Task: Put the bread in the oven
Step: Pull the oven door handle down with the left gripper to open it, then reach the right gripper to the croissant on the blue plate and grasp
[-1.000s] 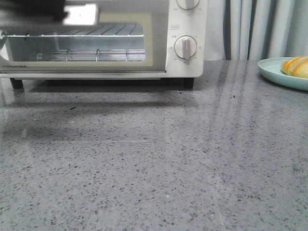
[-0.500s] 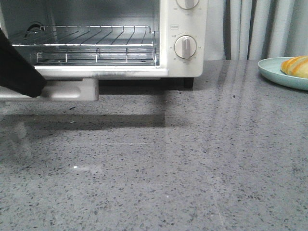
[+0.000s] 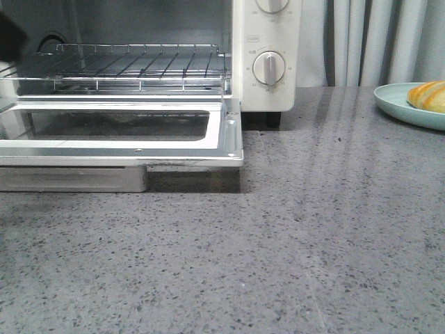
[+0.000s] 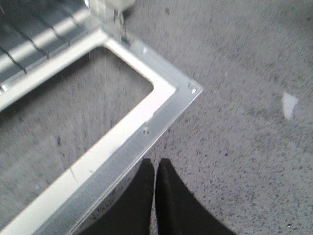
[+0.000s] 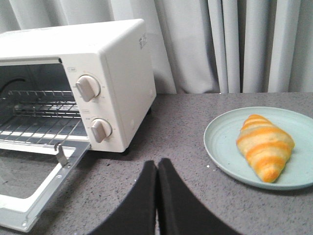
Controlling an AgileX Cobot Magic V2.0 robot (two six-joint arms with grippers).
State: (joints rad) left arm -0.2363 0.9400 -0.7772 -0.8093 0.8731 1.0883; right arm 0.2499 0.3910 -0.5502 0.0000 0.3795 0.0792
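The cream-white oven [image 3: 268,42] stands at the back left with its glass door [image 3: 125,132] folded down flat and the wire rack [image 3: 139,66] showing inside. It also shows in the right wrist view [image 5: 122,73]. The bread [image 5: 264,146], a striped golden croissant, lies on a pale green plate [image 5: 225,147] at the right; its edge shows in the front view [image 3: 427,96]. My left gripper [image 4: 155,164] is shut and empty, just off the open door's front corner [image 4: 190,90]. My right gripper [image 5: 156,164] is shut and empty, over the counter between oven and plate.
The grey speckled counter [image 3: 278,243] runs from the oven's door to the front edge. Pale curtains [image 5: 234,44] hang behind. A dark bit of my left arm [image 3: 8,35] shows at the front view's far left.
The oven's door has swung from partly open down to flat. The dark left arm that was on the handle has moved up and away to the left.
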